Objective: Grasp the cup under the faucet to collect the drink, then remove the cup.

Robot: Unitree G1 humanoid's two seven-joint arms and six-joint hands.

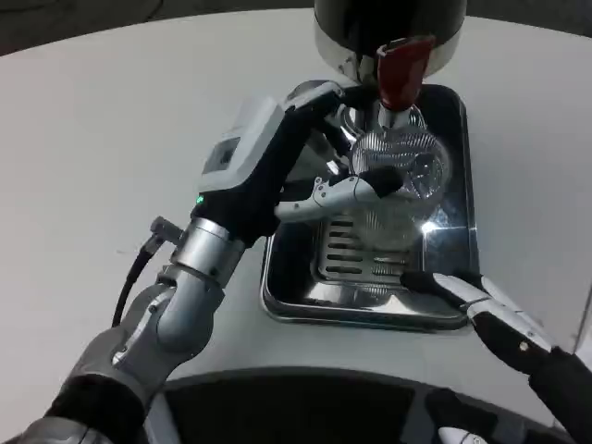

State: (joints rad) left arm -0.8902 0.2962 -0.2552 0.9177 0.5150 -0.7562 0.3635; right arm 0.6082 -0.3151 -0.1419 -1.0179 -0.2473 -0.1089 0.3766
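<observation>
Cup (400,176) of clear ribbed plastic stands under the red faucet (402,74) of a dark dispenser (388,23), on the grille of a metal drip tray (462,305) set on the white desk (92,139). From the left, the robot's left hand (287,157) reaches in on a raised silver forearm, its fingers (347,192) half open beside the cup, not grasping it. The likely risk: squeezing the thin wall could buckle it, or pulling away at a tilt could slop the drink into the tray; nudging the cup off centre would send the stream past its rim. At lower right, the right hand (490,310) rests at the tray's front corner, fingers released and holding nothing.
</observation>
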